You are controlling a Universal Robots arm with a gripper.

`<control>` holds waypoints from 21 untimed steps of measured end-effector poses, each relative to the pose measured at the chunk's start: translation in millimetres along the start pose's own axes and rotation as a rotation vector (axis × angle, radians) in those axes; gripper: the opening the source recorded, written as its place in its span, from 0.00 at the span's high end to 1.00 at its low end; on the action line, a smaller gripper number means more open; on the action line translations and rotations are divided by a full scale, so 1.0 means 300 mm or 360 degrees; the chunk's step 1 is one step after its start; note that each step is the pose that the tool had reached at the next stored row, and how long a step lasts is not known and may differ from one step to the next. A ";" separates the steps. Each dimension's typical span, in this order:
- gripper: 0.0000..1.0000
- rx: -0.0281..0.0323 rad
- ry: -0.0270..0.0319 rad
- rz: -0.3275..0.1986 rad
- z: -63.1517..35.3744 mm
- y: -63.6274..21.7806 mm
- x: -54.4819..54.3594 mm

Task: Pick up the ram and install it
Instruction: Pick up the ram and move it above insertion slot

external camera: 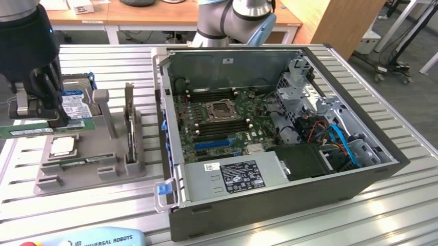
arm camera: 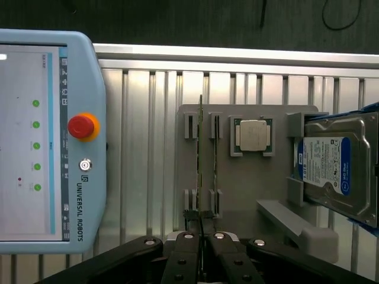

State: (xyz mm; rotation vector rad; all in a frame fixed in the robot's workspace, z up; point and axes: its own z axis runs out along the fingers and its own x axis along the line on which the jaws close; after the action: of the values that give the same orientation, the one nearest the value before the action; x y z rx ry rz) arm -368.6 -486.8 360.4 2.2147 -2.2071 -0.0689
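Ram (external camera: 27, 131) sits clenched in the gripper (external camera: 36, 122) (long axis level, over the grey fixture (external camera: 75, 175)), open case (external camera: 308, 200) well to the exterior view's right.

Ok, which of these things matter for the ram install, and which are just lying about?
In the job: the long, thin green ram stick, gripped by the black pincer; the green motherboard inside the open grey computer case.
Lying about: the square silver processor chip; the blue-labelled metal hard drive; the light-blue teach pendant.
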 end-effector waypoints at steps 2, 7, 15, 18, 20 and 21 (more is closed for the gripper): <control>0.89 0.00002 0.00000 0.0000 -0.010 0.000 0.000; 0.89 0.00003 0.00000 0.0000 -0.039 0.002 -0.001; 0.89 0.00003 0.00000 0.0000 -0.088 0.004 -0.002; 0.89 0.00003 0.00000 0.0000 -0.105 0.004 -0.002; 0.89 0.00003 0.00000 0.0000 -0.115 0.005 -0.002; 0.89 0.00004 -0.00001 0.0000 -0.119 0.005 -0.003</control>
State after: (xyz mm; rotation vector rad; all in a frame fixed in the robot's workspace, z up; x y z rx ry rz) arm -368.6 -486.8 396.1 2.2152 -2.2069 -0.0687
